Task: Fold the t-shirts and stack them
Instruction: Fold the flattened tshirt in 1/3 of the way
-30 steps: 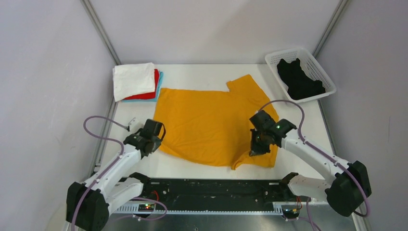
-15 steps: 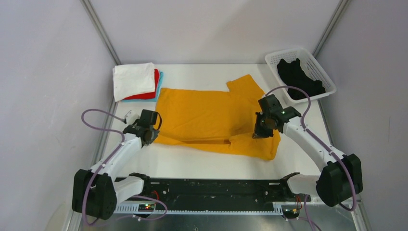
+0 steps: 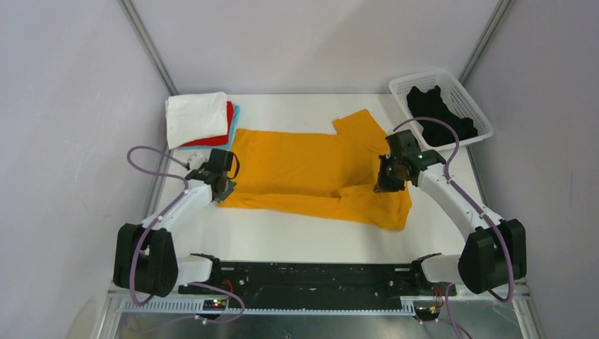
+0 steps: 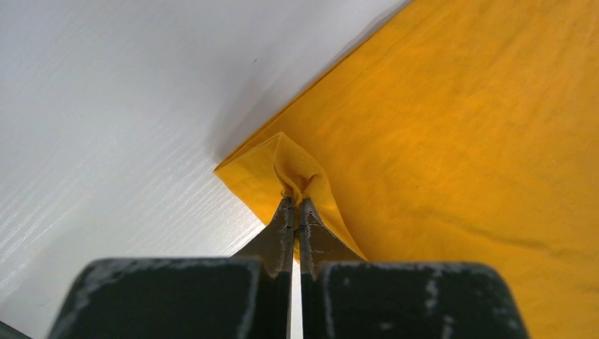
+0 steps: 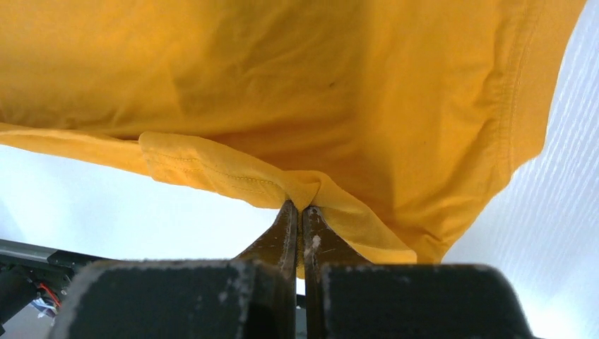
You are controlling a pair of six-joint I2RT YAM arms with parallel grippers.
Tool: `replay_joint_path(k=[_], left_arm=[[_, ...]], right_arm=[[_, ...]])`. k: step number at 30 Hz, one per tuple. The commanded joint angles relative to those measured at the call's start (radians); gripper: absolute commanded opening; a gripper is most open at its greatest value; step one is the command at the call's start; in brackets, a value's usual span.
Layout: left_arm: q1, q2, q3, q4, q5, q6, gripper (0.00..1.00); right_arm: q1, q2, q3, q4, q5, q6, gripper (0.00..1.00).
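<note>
Since a second ago, both arms have reached farther from their bases and carried the near hem of the mustard-yellow t-shirt (image 3: 311, 173) a little way up over its near part. The shirt, which then lay spread wide toward the near edge, is now a narrower band across the middle of the table (image 3: 297, 236), with its fold line on the near side. The left gripper (image 3: 223, 188) has its fingers pressed tightly together on a small peaked pinch of the hem at the shirt's left end, held low over the cloth. The right gripper (image 3: 389, 185) is closed just as tightly on a doubled seam at the right end, where the cloth bunches and sags toward the near right corner. One sleeve sticks out toward the far side. Just beside the shirt's far-left corner sits a folded stack: a white t-shirt (image 3: 196, 116) on top, a red t-shirt (image 3: 227, 121) under it and a light-blue t-shirt (image 3: 236, 120) at the bottom. At the far right, near the right arm's cable, the white basket (image 3: 402, 85) holds a crumpled black t-shirt (image 3: 438, 119), apart from the yellow one
</note>
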Motion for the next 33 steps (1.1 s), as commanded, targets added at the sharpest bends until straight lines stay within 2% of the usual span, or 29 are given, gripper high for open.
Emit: replay_joint_path(k=[1, 6, 10, 11, 14, 15, 16, 17, 19, 20, 24, 25, 30, 33], left_arm=[[0.019, 0.047, 0.058, 0.022, -0.019, 0.027, 0.00], [0.051, 0.096, 0.067, 0.019, -0.018, 0.034, 0.00], [0.069, 0.135, 0.080, 0.024, -0.006, 0.046, 0.05], [0.069, 0.144, 0.085, 0.031, 0.002, 0.055, 0.14], [0.069, 0.208, 0.130, 0.059, 0.013, 0.076, 0.29], [0.069, 0.239, 0.162, 0.066, 0.009, 0.093, 0.41], [0.071, 0.255, 0.183, 0.067, 0.002, 0.113, 0.65], [0.072, 0.279, 0.217, 0.067, 0.001, 0.121, 0.77], [0.073, 0.291, 0.252, 0.066, 0.006, 0.132, 0.97], [0.074, 0.290, 0.260, 0.067, 0.013, 0.138, 0.99], [0.073, 0.239, 0.269, 0.067, 0.062, 0.161, 1.00], [0.073, 0.221, 0.261, 0.068, 0.091, 0.168, 1.00], [0.043, 0.152, 0.176, 0.069, 0.180, 0.203, 1.00], [-0.005, 0.119, 0.108, 0.080, 0.199, 0.213, 1.00]], right_arm=[[-0.020, 0.042, 0.068, 0.098, -0.032, -0.087, 0.00], [-0.074, 0.099, 0.109, 0.186, -0.062, -0.178, 0.00], [-0.112, 0.202, 0.171, 0.190, -0.160, -0.243, 0.00], [-0.111, 0.241, 0.179, 0.195, -0.179, -0.259, 0.02], [-0.113, 0.356, 0.226, 0.241, -0.222, -0.343, 0.05], [-0.114, 0.381, 0.266, 0.244, -0.209, -0.354, 0.07], [-0.115, 0.437, 0.288, 0.248, -0.170, -0.370, 0.15], [-0.117, 0.464, 0.337, 0.251, -0.147, -0.369, 0.18], [-0.119, 0.534, 0.430, 0.216, -0.077, -0.342, 0.32], [-0.118, 0.567, 0.458, 0.204, -0.052, -0.325, 0.43], [-0.102, 0.566, 0.529, 0.229, 0.056, -0.267, 0.61], [-0.096, 0.537, 0.523, 0.229, 0.074, -0.239, 0.63], [-0.038, 0.366, 0.301, 0.269, 0.027, -0.155, 0.97], [-0.005, 0.276, 0.177, 0.292, -0.034, -0.044, 0.99]])
